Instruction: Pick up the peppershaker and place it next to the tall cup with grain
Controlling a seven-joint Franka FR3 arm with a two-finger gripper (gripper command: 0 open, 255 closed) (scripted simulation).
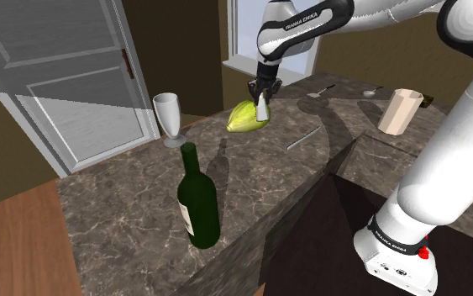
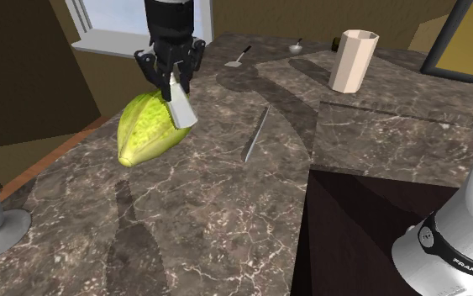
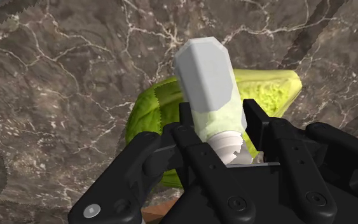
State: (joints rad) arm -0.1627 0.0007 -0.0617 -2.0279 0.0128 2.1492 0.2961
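My black gripper (image 1: 261,91) (image 2: 172,71) (image 3: 219,121) is shut on a pale grey-white faceted pepper shaker (image 1: 262,107) (image 2: 181,108) (image 3: 209,83), which hangs tilted below the fingers. The shaker is right against a yellow-green leafy vegetable (image 1: 244,118) (image 2: 146,126) (image 3: 152,114) lying on the dark marble counter (image 2: 226,219). The shaker's end is clear of the counter. The tall beige faceted cup (image 1: 398,111) (image 2: 352,59) stands well away, at the shoulder view's right; its contents are hidden.
A dark green wine bottle (image 1: 197,202) stands near the counter's front edge, with a pale wine glass (image 1: 170,118) behind it. A knife (image 1: 303,139) (image 2: 255,134) lies between the vegetable and the cup. Small utensils (image 2: 241,57) lie by the window.
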